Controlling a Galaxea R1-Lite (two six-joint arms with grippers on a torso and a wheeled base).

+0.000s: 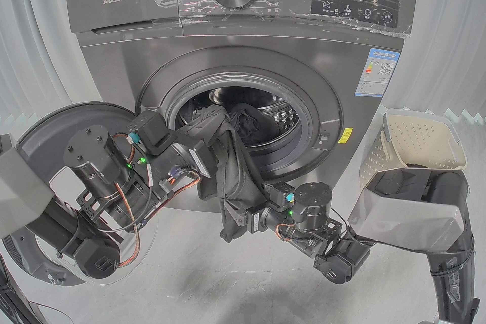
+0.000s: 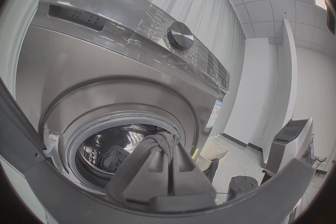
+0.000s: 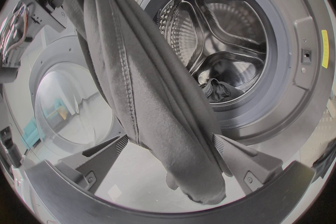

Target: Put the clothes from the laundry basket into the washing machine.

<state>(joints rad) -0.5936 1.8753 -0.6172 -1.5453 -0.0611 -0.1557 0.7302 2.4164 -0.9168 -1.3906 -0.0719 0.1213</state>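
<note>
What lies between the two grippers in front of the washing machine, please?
A dark garment stretches there, from the left gripper above down to the right gripper, as the head view shows.

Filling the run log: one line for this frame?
left gripper: shut on dark garment at washing machine door opening | right gripper: open around its lower part | drum: another dark item inside

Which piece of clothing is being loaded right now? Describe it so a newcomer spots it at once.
Find the grey washing machine with its round opening. At the left side of that opening, the left pincer grips a long dark garment that hangs down outside the machine. Unlike the dark clothes lying inside, it dangles in the open and passes through the open right pincer.
</note>
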